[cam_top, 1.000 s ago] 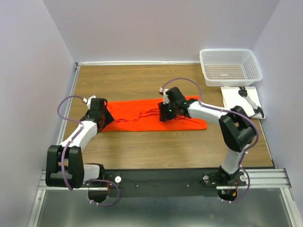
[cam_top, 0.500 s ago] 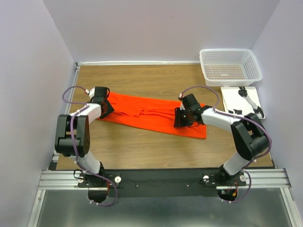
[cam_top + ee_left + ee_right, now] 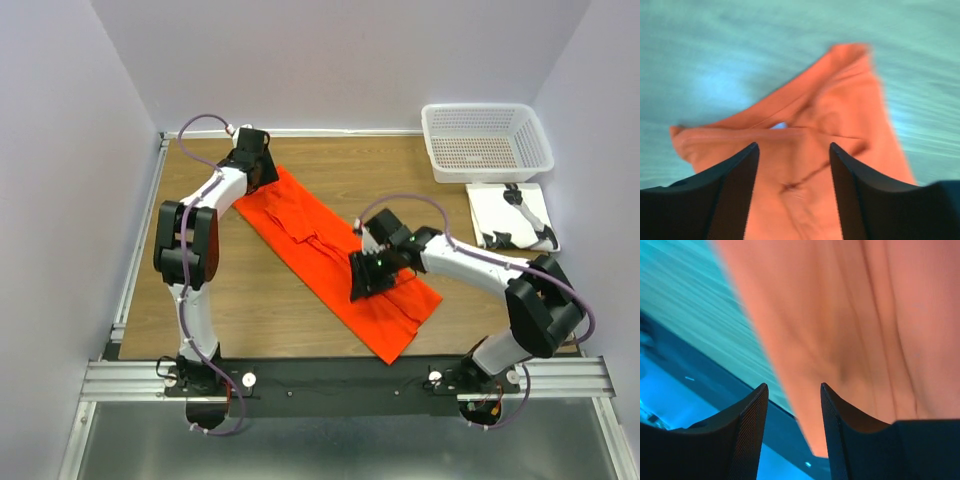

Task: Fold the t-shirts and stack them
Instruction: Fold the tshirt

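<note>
While the orange-red t-shirt (image 3: 318, 243) lies stretched diagonally across the wooden table (image 3: 250, 320), the left gripper (image 3: 262, 172) sits at its far-left end and the right gripper (image 3: 362, 285) on its near half, both with fingers parted over the cloth, though blur hides whether either pinches it.

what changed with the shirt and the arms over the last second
The t-shirt swung from lying crosswise to a diagonal. The left pincer went with its left end toward the far edge; the right pincer went with the other end toward the near edge. Whether either is clamped on the cloth is unclear. The basket and folded white t-shirt stayed put.
</note>
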You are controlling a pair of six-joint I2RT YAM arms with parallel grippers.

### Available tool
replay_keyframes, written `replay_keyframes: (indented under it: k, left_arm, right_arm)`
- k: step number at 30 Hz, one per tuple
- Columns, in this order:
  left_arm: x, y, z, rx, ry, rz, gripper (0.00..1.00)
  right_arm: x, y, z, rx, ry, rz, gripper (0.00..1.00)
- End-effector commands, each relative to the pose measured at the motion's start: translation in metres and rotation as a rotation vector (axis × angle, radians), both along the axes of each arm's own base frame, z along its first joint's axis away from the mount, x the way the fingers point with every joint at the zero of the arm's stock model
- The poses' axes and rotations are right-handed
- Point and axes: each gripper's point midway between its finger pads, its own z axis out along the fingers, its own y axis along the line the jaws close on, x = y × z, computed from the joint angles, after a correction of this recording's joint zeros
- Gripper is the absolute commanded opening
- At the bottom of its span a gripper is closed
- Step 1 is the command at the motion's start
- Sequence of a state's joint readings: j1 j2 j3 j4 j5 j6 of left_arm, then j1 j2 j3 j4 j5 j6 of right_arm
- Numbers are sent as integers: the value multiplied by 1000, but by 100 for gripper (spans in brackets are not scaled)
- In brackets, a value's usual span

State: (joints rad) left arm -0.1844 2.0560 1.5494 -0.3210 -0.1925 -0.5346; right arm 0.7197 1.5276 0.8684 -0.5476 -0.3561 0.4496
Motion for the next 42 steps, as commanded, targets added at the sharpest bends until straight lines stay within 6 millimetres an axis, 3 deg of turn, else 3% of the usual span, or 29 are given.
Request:
replay_keyframes:
  k: [1, 3, 5, 6, 7, 9, 11, 12, 13, 15, 18, 25, 26, 28, 29, 30, 33, 34, 40, 42]
  left_arm:
    - [8, 1, 98, 3, -217, -38, 71]
    - [-5, 10, 135, 38, -298, -33, 72]
    - [-19, 19, 155, 72, -337, -23, 76]
    - [-27, 24, 161, 84, -349, -13, 76]
    - [-45, 33, 172, 106, -371, 2, 77]
    - [-65, 40, 178, 120, -388, 16, 79]
    - [-96, 46, 177, 117, -392, 22, 79]
    - [-106, 46, 175, 108, -388, 17, 79]
    - [-126, 48, 168, 95, -380, 21, 79]
    - [-153, 47, 162, 63, -385, -2, 84]
    - [-183, 45, 158, 18, -394, -10, 84]
    - [-213, 38, 148, -41, -404, -49, 84]
    - [-214, 37, 149, -45, -405, -54, 84]
    - [-216, 35, 146, -56, -398, -63, 84]
    - [-217, 33, 143, -60, -391, -68, 84]
    - [-217, 33, 143, -62, -391, -72, 84]
    - [-216, 31, 141, -64, -381, -78, 84]
    - [-214, 31, 140, -62, -378, -79, 84]
    - [-206, 26, 130, -62, -350, -107, 85]
    - [-204, 23, 127, -67, -340, -121, 85]
  right_arm:
    - [51, 30, 57, 119, -156, 66, 53]
    - [81, 45, 74, 186, -176, 77, 53]
    - [101, 55, 79, 220, -202, 111, 51]
    - [124, 69, 88, 244, -236, 123, 50]
    - [133, 75, 87, 258, -238, 138, 50]
    - [163, 100, 96, 308, -268, 167, 48]
    - [177, 121, 107, 379, -280, 212, 48]
    - [189, 137, 126, 440, -313, 239, 47]
    - [198, 146, 105, 444, -272, 242, 47]
    - [212, 169, 97, 505, -259, 281, 46]
    - [225, 187, 86, 567, -235, 303, 46]
    - [263, 213, 11, 572, -202, 218, 46]
    - [264, 212, -8, 553, -189, 198, 46]
    - [280, 210, -24, 516, -219, 128, 46]
    - [291, 203, -42, 475, -226, 74, 46]
    - [292, 203, -47, 477, -216, 62, 46]
    - [324, 178, -67, 424, -228, -96, 46]
    - [340, 161, -76, 399, -236, -175, 46]
    - [405, 81, -72, 370, -296, -438, 47]
    - [416, 69, -65, 379, -320, -454, 47]
